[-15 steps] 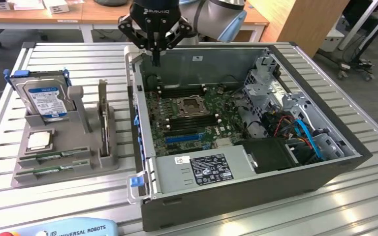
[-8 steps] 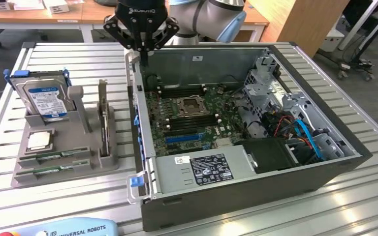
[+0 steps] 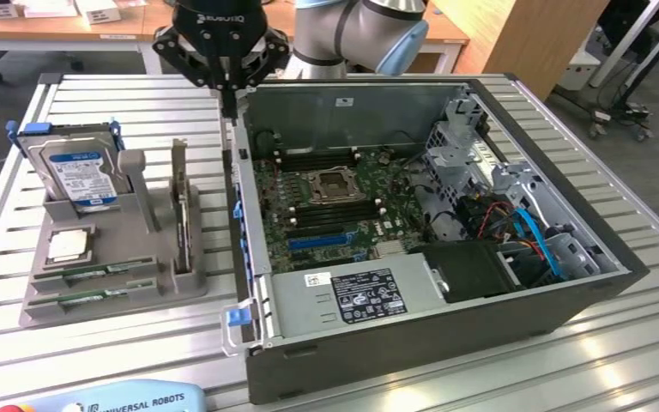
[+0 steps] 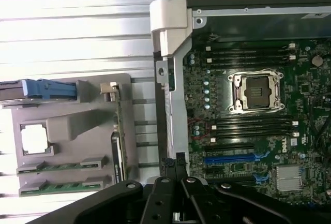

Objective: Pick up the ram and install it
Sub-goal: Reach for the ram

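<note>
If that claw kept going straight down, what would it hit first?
Probably the top edge of the case wall, right under the shut gripper. Depth is unclear, so it might just miss and reach the table.

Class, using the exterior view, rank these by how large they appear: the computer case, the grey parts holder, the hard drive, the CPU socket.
1. computer case
2. grey parts holder
3. hard drive
4. CPU socket

The socket lies deep inside the case, so its apparent size may understate it slightly.
</note>
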`<move>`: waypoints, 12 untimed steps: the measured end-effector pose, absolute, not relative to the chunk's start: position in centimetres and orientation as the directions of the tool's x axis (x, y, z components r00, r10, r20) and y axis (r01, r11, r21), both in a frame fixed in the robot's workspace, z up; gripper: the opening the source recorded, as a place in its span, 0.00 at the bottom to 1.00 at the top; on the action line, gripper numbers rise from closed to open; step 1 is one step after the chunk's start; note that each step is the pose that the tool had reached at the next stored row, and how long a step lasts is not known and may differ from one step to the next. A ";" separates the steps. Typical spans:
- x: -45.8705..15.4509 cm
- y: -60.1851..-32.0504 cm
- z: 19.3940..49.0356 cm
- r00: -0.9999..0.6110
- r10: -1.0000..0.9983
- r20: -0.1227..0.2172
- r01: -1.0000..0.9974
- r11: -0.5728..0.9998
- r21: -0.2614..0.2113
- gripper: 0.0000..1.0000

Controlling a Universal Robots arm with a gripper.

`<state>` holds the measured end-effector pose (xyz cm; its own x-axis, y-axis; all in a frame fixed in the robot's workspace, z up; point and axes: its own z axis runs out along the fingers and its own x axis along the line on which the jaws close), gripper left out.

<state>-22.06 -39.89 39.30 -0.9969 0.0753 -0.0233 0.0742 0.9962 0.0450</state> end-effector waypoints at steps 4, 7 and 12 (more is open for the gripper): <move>-23.1 -39.9 39.3 -0.997 0.075 -0.023 0.074 0.996 0.045 0.10; -24.0 -39.9 39.3 -0.997 0.075 -0.023 0.074 0.996 0.045 0.10; -25.5 -39.9 39.3 -0.997 0.075 -0.023 0.074 0.996 0.045 0.10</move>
<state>-25.52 -39.89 39.28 -0.9969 0.0753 -0.0233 0.0742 0.9962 0.0451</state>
